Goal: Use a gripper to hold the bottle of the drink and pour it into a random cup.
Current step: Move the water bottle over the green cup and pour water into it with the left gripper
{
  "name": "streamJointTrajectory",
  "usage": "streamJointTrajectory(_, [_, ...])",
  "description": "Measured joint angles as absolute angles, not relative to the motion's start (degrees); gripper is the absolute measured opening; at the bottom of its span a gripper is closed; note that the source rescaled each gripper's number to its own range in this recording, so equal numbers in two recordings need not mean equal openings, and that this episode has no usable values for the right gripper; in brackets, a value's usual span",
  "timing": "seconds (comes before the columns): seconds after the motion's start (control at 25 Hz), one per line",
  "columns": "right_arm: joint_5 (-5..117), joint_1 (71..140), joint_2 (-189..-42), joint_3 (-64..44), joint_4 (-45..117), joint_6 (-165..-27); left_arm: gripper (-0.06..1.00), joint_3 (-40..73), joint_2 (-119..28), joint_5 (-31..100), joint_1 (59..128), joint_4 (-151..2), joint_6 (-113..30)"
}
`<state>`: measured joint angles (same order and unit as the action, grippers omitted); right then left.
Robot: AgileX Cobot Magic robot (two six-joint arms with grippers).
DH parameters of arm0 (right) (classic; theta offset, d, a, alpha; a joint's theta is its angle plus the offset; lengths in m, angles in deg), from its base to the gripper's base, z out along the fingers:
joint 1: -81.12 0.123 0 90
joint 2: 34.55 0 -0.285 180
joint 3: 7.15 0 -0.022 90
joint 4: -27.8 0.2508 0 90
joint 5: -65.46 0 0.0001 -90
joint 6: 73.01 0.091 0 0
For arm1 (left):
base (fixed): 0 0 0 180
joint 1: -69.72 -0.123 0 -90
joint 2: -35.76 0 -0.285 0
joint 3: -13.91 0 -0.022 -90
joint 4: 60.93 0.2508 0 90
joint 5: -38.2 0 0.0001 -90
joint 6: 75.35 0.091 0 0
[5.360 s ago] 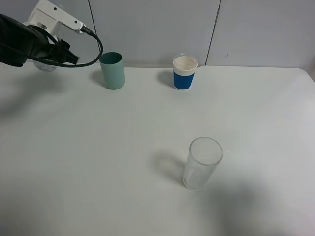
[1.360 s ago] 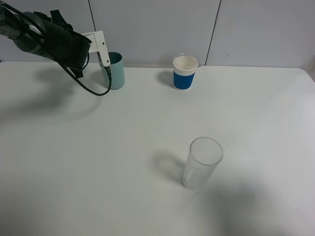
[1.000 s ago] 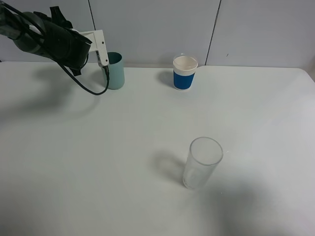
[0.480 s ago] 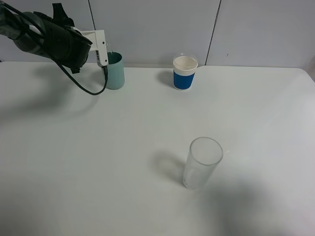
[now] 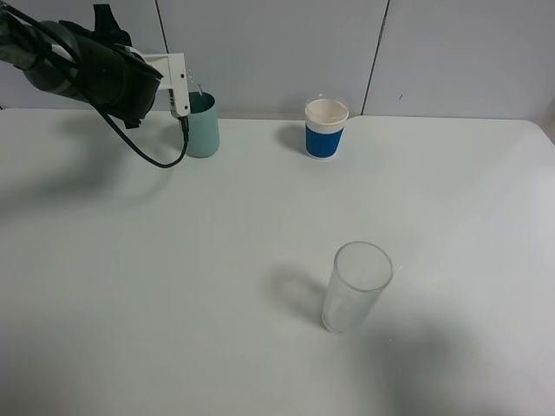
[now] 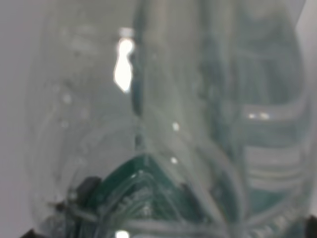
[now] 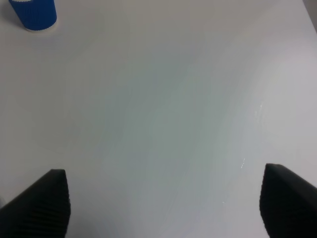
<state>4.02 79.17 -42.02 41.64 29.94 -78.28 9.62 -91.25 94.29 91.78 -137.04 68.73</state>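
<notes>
Bottle of the drink [image 6: 163,124]: qty 1, clear plastic, fills the left wrist view at close range, blurred. Left gripper [image 5: 179,85] is clenched on the bottle of the drink, held above the table [image 5: 217,225] at far left, just beside and slightly above the rim of the teal cup [image 5: 203,130]; in the exterior view the bottle is mostly hidden behind the white jaws. Drinking vessels: 3 total, all upright, well apart. Teal cup, qty 1, far left; white cup w/ blue sleeve [image 5: 326,130], qty 1, far centre; clear tall glass [image 5: 355,288], qty 1, near side, right of centre. Right gripper [image 7: 163,208]: released, black fingers [image 7: 39,206] wide apart, nothing btwn them, over bare table.
</notes>
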Motion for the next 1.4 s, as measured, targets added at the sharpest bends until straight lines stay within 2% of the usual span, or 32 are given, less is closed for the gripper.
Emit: streamJointTrajectory(1.4, [4.0, 79.2, -42.0, 41.6, 29.9, -78.3, 0.0, 9.6, -91.2, 95.4, 90.3, -134.3, 68.7])
